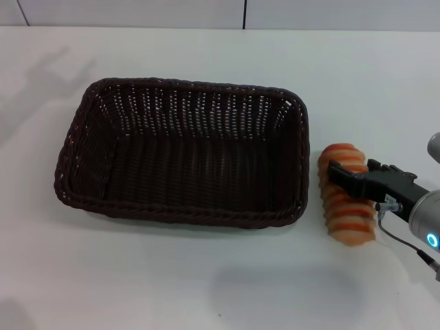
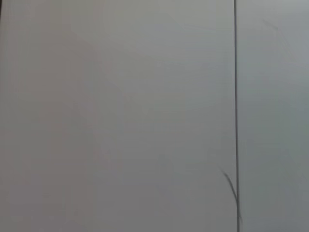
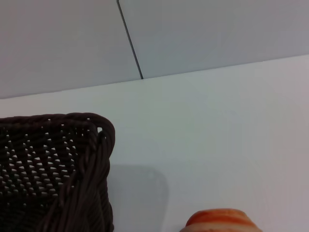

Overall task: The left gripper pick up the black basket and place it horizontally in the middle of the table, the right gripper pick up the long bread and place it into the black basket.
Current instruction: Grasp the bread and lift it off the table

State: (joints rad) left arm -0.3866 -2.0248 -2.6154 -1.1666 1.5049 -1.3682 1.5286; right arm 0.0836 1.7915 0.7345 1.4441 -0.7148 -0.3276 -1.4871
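Dark wicker black basket (image 1: 182, 161): mid-table (image 1: 206, 289), lengthwise across | long bread (image 1: 346, 194): on table, just right of basket | my right gripper (image 1: 333, 175): jaws straddling bread; grip undeterminable | left gripper: unseen

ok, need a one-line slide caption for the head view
Right claw reaches across the long bread lying on the white table, just right of the empty black basket.
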